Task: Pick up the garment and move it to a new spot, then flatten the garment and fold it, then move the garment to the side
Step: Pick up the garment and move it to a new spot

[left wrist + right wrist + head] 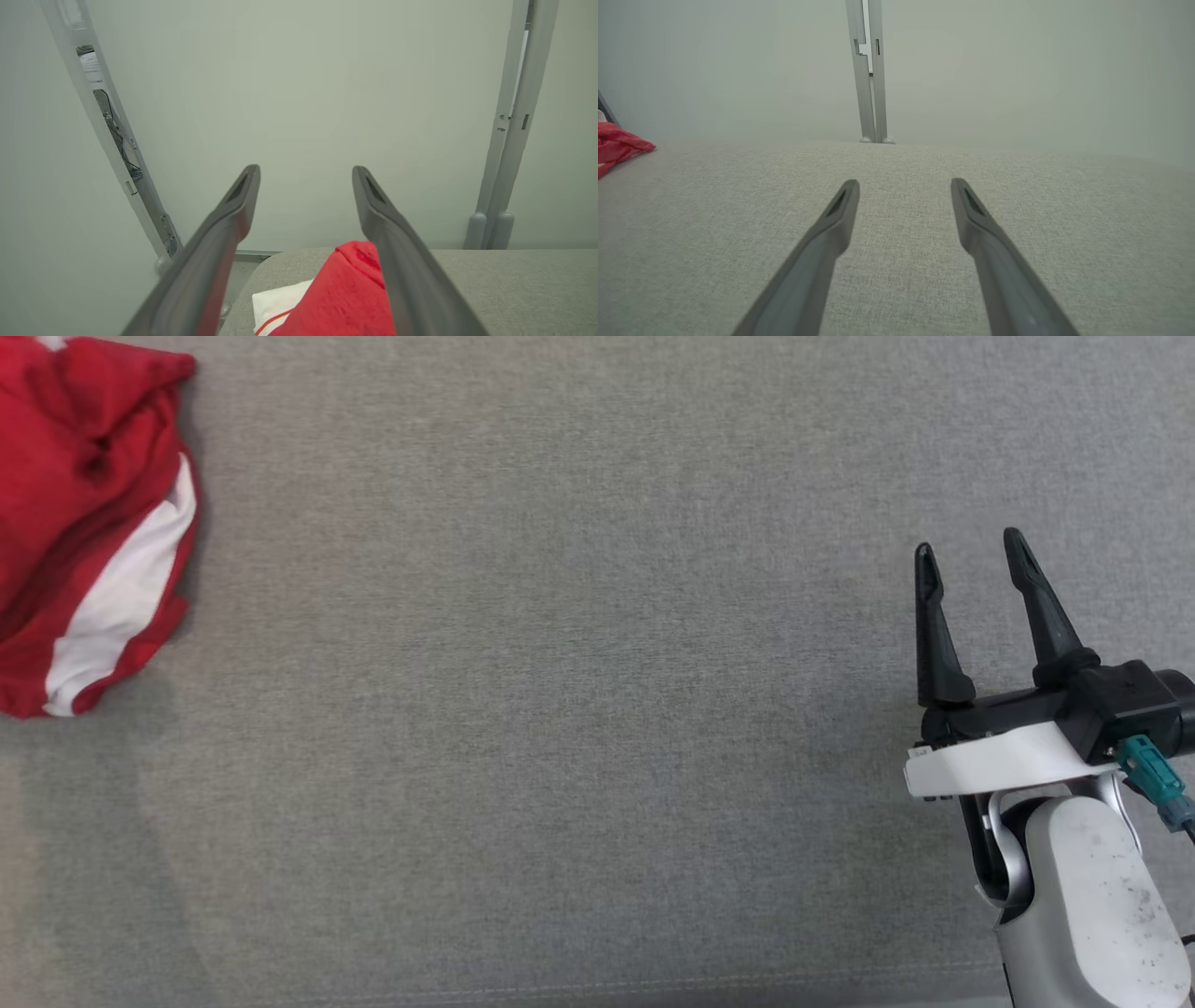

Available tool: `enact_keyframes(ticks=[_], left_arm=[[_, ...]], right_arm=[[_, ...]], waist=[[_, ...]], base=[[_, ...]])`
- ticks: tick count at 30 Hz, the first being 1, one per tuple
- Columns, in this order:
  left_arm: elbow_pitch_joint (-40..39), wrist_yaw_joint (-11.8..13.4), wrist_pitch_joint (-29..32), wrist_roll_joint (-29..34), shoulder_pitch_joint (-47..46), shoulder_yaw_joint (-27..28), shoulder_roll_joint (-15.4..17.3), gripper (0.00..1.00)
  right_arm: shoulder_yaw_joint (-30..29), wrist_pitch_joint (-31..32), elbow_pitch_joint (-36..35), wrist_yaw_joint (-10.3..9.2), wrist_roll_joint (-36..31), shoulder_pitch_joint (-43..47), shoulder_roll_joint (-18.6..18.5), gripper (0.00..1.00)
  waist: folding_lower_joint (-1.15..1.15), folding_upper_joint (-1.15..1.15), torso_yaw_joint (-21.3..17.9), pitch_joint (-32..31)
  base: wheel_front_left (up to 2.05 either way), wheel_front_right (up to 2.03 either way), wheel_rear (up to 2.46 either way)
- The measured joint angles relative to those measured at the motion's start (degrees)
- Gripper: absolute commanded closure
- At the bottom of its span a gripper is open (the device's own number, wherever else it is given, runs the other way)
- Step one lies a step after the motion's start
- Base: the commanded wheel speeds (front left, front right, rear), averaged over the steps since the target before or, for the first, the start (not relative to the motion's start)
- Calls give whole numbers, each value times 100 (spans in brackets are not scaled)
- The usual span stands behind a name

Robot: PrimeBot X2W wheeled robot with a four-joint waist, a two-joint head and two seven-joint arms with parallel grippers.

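The garment point(89, 513) is red with a white stripe and lies bunched at the far left of the grey surface point(560, 709). In the left wrist view the garment point(341, 294) sits low between the two fingers of my left gripper point(306, 172), which is open and holds nothing. My right gripper point(971, 551) hovers at the right side of the surface, open and empty, far from the garment. The right wrist view has the right gripper point(905, 184) pointing across the surface, with the garment point(619, 144) at its left edge.
A pale wall stands beyond the surface's far edge. Grey metal posts point(507, 140) rise against the wall, another post point(107, 135) with cables leans on the left, and a post point(868, 70) stands straight ahead of the right gripper.
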Motion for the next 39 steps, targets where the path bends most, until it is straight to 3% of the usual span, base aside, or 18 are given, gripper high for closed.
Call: enact_keyframes(ticks=[12,17,18,30,39], left_arm=[[1479,-8,1157,-910,-720,-1300,710,0],[2047,-9,1751,-1071,-844,-1584,811,0],[2092,-9,1780,-1103,-876,-1638,813,100],[2360,-9,1184,-1163,-1051,-2058,961,100],[1672,-10,580,-877,-1650,-2585,937,100]], right_arm=[[4,0,-94,0,85,-109,36,0],[47,1,-84,0,180,-114,40,0],[53,1,-84,0,197,-114,40,0],[166,0,96,0,328,-104,44,0],[245,1,290,0,458,35,47,0]], waist=[[0,0,-697,685],[0,0,-850,745],[0,0,-862,729],[0,0,-825,272],[-1,0,-693,-273]], base=[[0,0,0],[0,0,0],[0,0,0],[0,0,0],[0,0,0]])
